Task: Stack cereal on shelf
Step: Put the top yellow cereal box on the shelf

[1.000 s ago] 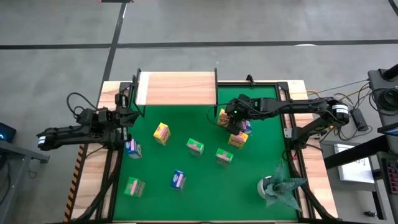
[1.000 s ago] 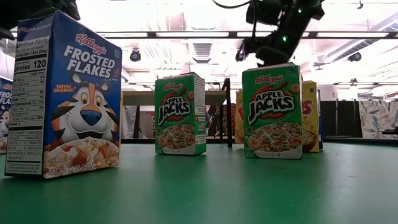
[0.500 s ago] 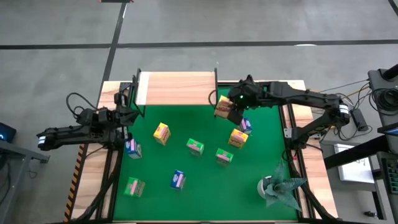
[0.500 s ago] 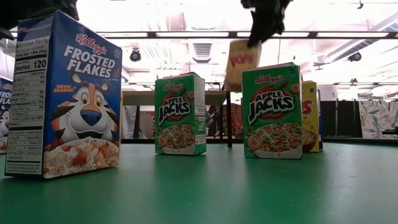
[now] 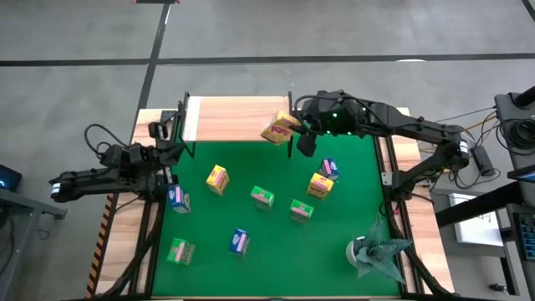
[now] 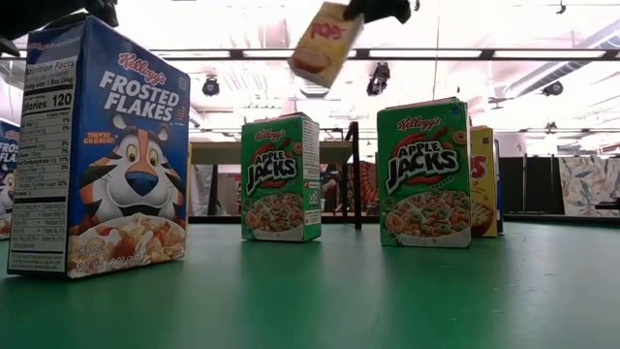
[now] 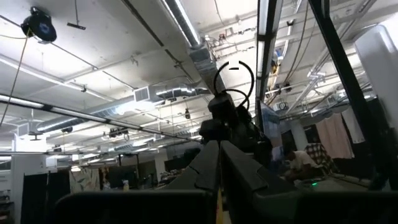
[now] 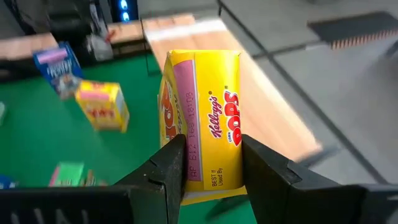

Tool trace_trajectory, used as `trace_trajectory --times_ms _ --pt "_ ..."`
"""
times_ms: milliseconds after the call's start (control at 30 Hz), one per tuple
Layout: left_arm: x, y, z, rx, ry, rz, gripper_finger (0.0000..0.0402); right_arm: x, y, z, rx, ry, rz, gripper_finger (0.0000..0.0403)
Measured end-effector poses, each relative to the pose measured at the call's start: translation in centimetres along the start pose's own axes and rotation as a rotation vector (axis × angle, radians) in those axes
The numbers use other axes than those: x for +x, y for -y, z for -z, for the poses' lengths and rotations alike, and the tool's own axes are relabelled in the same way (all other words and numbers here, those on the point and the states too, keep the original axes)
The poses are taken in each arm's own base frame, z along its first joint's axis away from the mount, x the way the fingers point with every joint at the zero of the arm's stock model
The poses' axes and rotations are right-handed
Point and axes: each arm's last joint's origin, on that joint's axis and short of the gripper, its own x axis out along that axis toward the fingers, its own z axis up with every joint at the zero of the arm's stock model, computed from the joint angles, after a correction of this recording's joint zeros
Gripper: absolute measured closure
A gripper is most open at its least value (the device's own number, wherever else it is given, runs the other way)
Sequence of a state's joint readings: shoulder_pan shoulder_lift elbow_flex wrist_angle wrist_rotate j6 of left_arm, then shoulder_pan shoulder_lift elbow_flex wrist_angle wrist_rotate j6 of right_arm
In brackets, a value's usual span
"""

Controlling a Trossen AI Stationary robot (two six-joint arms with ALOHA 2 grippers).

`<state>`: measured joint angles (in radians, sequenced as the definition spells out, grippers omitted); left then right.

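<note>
The right gripper (image 8: 211,168) pinches a yellow Kellogg's Corn Pops box (image 8: 205,118), tilted in the air over the right end of the wooden shelf (image 5: 234,117). On the green mat (image 5: 267,234) stand three blue Frosted Flakes boxes (image 6: 97,150), three green Apple Jacks boxes (image 6: 281,176) and two yellow Corn Pops boxes. The left gripper (image 5: 171,142) waits at the mat's left edge; its fingers are shut.

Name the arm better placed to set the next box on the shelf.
The right: the right gripper already has its jaws shut on a yellow Corn Pops box, held tilted above the shelf at its right end. The left gripper waits at the mat's left edge.
</note>
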<state>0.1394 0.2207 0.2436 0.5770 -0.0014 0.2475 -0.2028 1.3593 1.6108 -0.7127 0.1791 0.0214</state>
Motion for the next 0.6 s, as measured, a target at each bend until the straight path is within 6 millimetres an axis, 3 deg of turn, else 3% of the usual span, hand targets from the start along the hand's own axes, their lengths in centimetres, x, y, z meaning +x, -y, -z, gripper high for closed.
trace_trajectory --times_ms 367,600 --pt "0.0 0.0 0.1 0.002 -0.01 0.003 0.0402 6.3 0.3 -2.4 -0.18 0.005 0.038 0.0273" --pt "0.0 0.0 0.1 0.003 -0.009 0.003 0.0402 10.7 1.6 -4.3 -0.264 -0.028 0.074 0.0273"
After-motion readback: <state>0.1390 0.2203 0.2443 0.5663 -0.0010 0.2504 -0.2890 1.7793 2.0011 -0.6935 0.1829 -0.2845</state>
